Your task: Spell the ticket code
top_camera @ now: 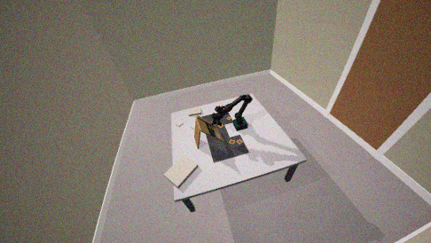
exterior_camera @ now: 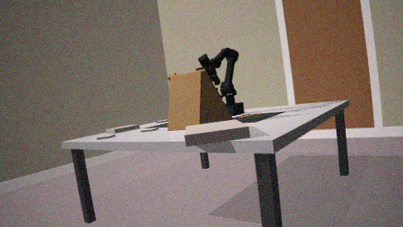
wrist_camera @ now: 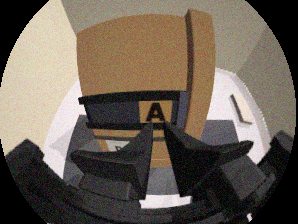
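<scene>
The tan board (top_camera: pixel 198 133) (exterior_camera: pixel 184 99) (wrist_camera: pixel 135 55) leans up in front of the arm. In the wrist view its dark rail (wrist_camera: pixel 112 112) runs across, with a tile marked A (wrist_camera: pixel 155 112) in it, toward the right; the channel left of it shows no tile. My gripper (wrist_camera: pixel 157 124) (exterior_camera: pixel 218 84) is shut, its tips close together just below the A tile, with nothing visible between them. Loose orange tiles lie on the dark mat: two tiles (top_camera: pixel 229 118) by the arm, two others (top_camera: pixel 231 142) (top_camera: pixel 239 142) together. A pale patch (wrist_camera: pixel 116 145) below the rail shows part of a dark mark; the code is unreadable.
A large cream block (top_camera: pixel 181 171) (exterior_camera: pixel 217 132) lies near the counter's edge. A thin slab (top_camera: pixel 195 112) (exterior_camera: pixel 123 128) and a small flat piece (top_camera: pixel 179 124) (exterior_camera: pixel 105 136) lie behind the board. The dark mat (top_camera: pixel 226 152) lies between board and arm base (top_camera: pixel 239 123).
</scene>
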Motion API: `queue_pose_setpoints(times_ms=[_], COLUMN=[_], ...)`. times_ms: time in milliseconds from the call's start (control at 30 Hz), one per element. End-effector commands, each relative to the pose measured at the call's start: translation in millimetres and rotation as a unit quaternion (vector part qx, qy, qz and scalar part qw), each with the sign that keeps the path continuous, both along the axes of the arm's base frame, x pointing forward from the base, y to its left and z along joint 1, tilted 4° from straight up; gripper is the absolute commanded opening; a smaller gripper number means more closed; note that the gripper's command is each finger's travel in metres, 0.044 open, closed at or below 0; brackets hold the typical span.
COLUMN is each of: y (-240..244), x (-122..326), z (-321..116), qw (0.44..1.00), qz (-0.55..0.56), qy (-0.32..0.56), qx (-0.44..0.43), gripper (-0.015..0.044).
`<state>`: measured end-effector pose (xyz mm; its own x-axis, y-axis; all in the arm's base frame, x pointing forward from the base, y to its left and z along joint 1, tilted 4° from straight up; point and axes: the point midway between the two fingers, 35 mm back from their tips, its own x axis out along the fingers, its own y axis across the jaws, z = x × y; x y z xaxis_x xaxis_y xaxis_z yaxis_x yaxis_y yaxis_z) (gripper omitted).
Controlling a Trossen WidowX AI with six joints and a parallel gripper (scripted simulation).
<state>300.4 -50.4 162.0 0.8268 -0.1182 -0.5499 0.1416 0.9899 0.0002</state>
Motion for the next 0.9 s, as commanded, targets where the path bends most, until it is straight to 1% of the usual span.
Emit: queue_pose_setpoints(times_ms=[0, 200, 267, 500, 733, 800, 867], y=[0, 0, 1, 15, 28, 31, 31], x=[0, 0, 2, 22, 31, 32, 32], z=[0, 0, 0, 4, 9, 10, 10], qw=[1.000, 1.000, 1.000, 0.987, 0.952, 0.943, 0.942], qz=[0.000, 0.000, 0.001, 0.006, 0.001, 0.000, 0.000], qy=[0.000, 0.000, 0.014, 0.157, 0.302, 0.328, 0.332], qx=[0.000, 0.000, 0.004, 0.037, 0.049, 0.049, 0.049], gripper=[0.0000, 0.0000, 0.0000, 0.0000, 0.0000, 0.0000, 0.0000])
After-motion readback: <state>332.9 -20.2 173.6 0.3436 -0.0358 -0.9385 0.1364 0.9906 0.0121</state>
